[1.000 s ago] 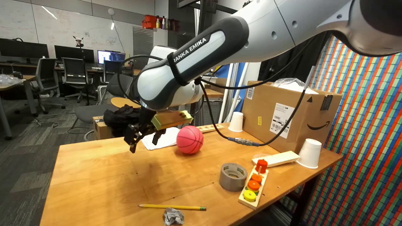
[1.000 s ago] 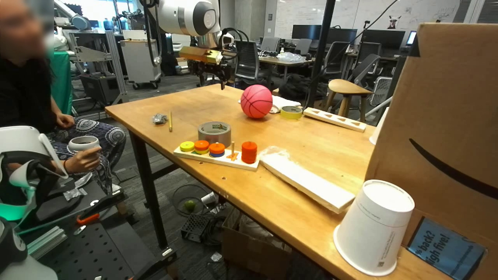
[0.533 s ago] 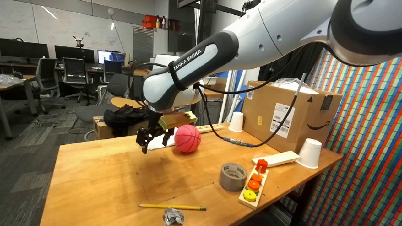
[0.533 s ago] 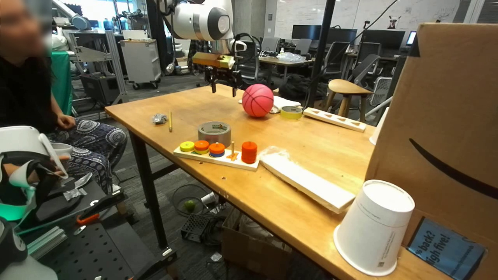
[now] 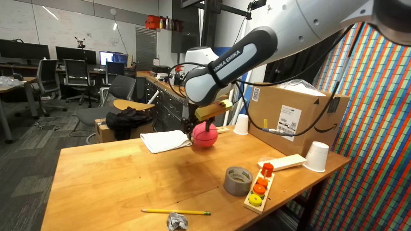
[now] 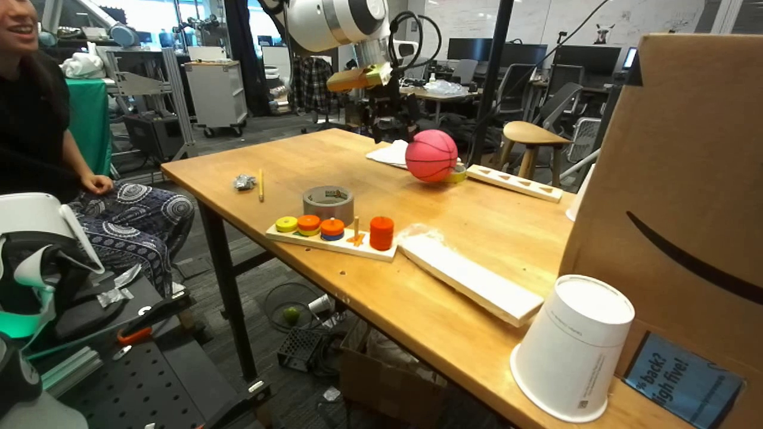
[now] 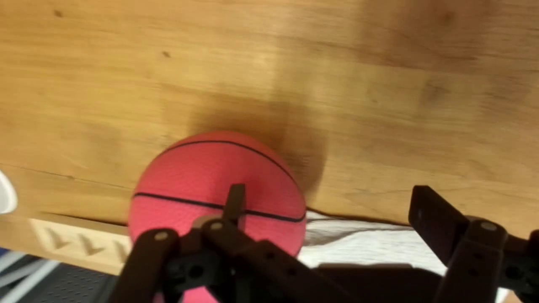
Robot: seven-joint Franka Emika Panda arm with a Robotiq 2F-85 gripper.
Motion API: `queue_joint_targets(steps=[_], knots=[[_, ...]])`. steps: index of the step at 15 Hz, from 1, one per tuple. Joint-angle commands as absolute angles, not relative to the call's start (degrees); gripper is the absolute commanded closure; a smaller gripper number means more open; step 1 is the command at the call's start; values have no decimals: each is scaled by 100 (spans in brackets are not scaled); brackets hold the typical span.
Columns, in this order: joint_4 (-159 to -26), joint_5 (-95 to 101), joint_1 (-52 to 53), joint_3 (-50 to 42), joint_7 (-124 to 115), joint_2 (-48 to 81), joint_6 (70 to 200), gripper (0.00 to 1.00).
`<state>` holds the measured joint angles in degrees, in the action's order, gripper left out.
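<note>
Hovering by the ball (image 7: pixel 210 174), which sits on the table (image 5: pixel 102 183) beside the towel (image 5: pixel 165 141). My gripper (image 7: pixel 329 187) is spread wide, holding nothing, one finger (image 7: pixel 235 202) over the ball; can't tell if it's touching. Progress-wise: I'm near it, yeah, but gripped or lifted? Nope.

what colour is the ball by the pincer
The ball is pinkish red, black-lined like a basketball; clearest up close in the wrist view.
</note>
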<state>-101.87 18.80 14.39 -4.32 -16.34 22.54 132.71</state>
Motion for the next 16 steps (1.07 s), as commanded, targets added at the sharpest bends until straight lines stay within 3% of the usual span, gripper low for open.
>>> queue_joint_targets(steps=[1,5,9,16], knots=[[-11332,3066,1590,-740,-2847,927,12898,0],[-12153,4349,1425,-326,-4289,-230,11646,0],[-12979,4024,1351,499,-4478,-1248,10626,0],[-13440,2990,1555,1604,-4185,-1664,10511,0]])
